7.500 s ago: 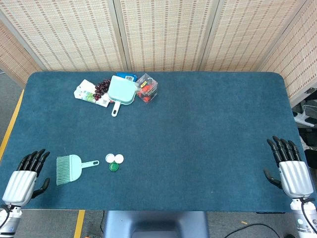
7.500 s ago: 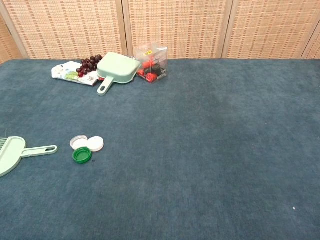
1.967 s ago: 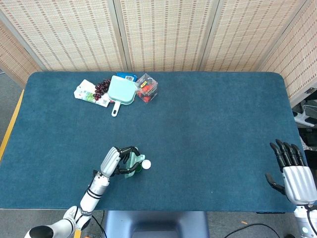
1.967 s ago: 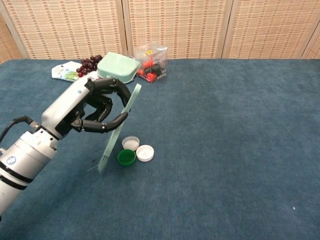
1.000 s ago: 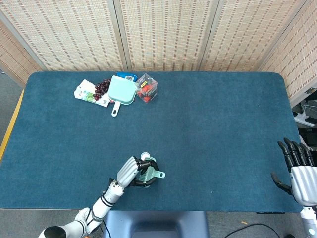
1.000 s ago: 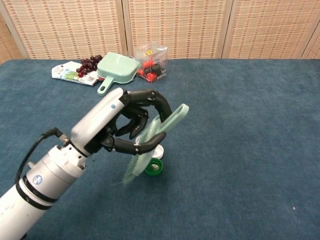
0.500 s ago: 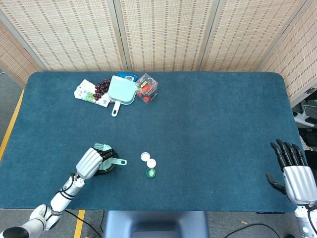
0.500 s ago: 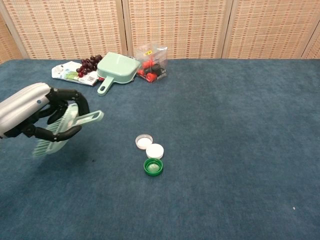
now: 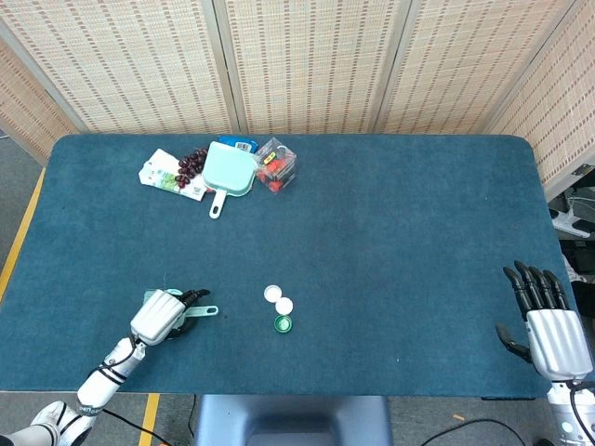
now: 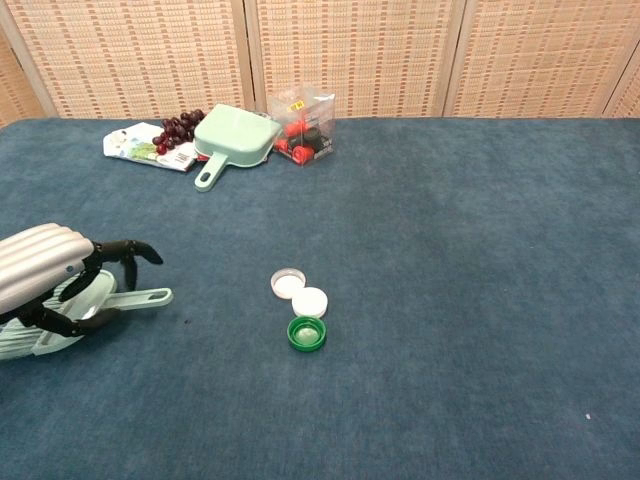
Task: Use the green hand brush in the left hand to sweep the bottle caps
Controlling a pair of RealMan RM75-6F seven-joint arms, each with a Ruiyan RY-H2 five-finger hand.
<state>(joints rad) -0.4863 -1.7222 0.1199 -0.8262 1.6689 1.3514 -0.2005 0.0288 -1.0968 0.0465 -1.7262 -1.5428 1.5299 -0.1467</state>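
Left hand (image 10: 45, 275) lowered to table, open over green hand brush (image 10: 110, 303), bottle caps (image 10: 301, 307) close together, right hand (image 9: 547, 325) spread at edge.

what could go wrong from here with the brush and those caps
The left hand is low over the green hand brush, well left of the bottle caps, so a long sideways stroke may scatter the three rather than move them together. The fingers look spread open over the brush, so it could twist or slip on contact.

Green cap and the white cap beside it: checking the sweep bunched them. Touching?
Cannot tell. In the chest view the green cap sits right against the white cap; no gap or contact shows plainly.
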